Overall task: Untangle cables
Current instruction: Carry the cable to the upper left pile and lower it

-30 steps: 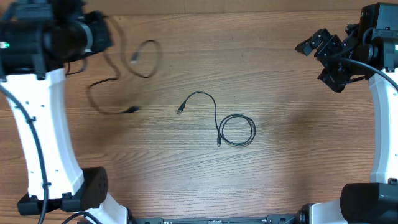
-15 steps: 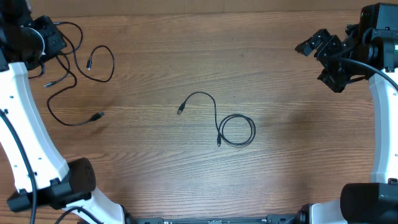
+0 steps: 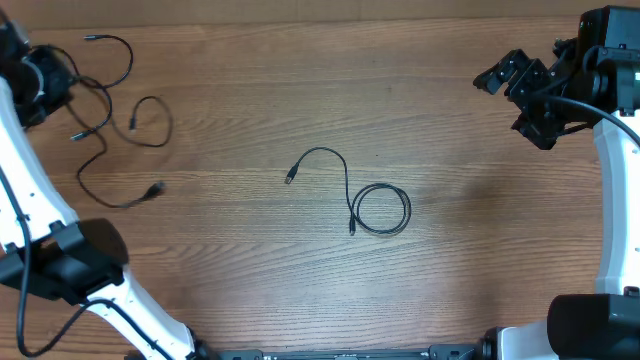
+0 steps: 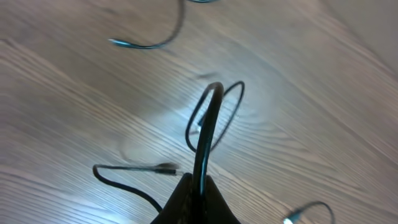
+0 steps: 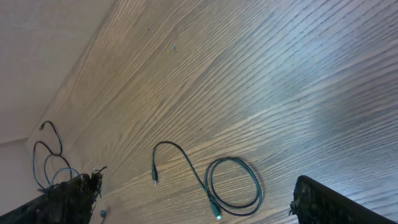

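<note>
My left gripper (image 3: 45,80) is at the far left edge of the table, shut on a strand of the tangled black cables. From it, loose loops trail across the wood to a plug end (image 3: 153,188). In the left wrist view the held strand (image 4: 205,130) rises from between the closed fingers (image 4: 186,202), with a plug (image 4: 165,167) lying beside them. A separate cable (image 3: 347,185) lies mid-table, half coiled into a ring with one end curving left. My right gripper (image 3: 520,85) hovers open at the far right. It looks down on that ring (image 5: 258,189) from a distance.
The wooden tabletop (image 3: 470,260) stretches between the two arms. The left arm's white link (image 3: 30,190) runs along the left edge and the right arm's (image 3: 615,200) along the right edge. The tangle (image 5: 50,149) also shows far left in the right wrist view.
My left arm has swung left toward the table's edge, dragging the held tangle with it, and the loops have shifted and spread. The coiled cable and right arm have not moved.
</note>
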